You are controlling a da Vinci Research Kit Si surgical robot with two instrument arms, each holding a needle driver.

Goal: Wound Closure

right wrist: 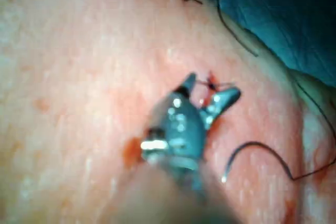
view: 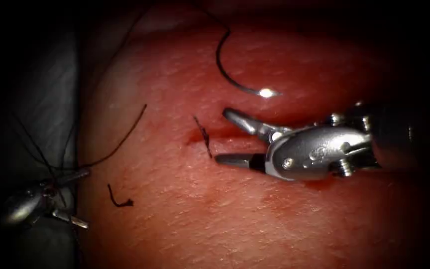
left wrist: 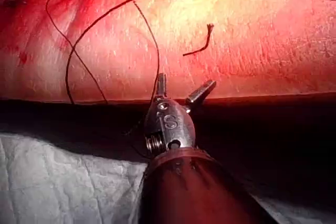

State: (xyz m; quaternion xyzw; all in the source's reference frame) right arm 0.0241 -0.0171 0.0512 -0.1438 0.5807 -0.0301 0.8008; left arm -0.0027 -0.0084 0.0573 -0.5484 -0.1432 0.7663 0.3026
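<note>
The right gripper [view: 222, 137] and left gripper [view: 83, 198] are polished, glossy metal. The tissue [view: 235, 214] looks moist, finely pebbled and faintly shiny, while the needle [view: 235, 82] is smooth bright metal. The thread [left wrist: 105, 17] is dark, matt and fibrous, and quilted white cloth [left wrist: 58, 182] lies beside the tissue.

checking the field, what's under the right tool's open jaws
Under the right tool's open silver jaws lie the red tissue, its dark slit cut and a short dark stitch thread. The tool's body covers the cut's right part.
</note>
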